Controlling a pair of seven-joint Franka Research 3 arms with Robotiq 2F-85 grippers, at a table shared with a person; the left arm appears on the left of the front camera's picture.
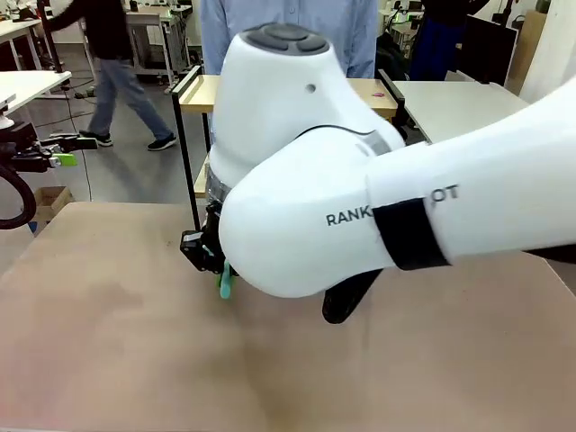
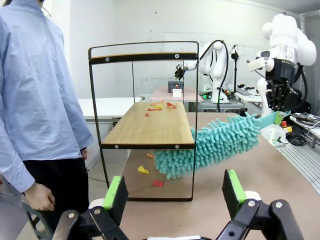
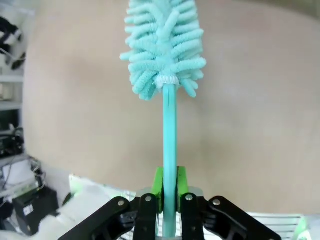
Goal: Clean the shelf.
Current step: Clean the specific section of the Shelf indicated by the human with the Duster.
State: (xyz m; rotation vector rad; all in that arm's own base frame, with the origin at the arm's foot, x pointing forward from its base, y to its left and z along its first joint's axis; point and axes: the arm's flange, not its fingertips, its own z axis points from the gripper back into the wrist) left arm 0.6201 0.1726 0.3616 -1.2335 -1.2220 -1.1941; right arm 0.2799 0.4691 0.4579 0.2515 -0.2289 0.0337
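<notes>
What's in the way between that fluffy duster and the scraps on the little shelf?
The lower board. The right gripper holds the duster, whose head is at the shelf; the board's scraps lie uncovered.

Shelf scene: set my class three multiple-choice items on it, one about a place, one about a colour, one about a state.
1. Where at the shelf does the head of the duster reach?
A. onto the top board
B. under the lower board
C. behind the back posts

2. What colour is the duster?
A. teal
B. red
C. black

3. How is the left gripper?
A. shut on the duster
B. shut on a scrap
C. open and empty

Answers:
1 B: the left wrist view shows the fluffy head poking beneath the lower board's front edge.
2 A: the head and the handle are both teal.
3 C: its green pads stand wide apart with nothing between them.
</notes>
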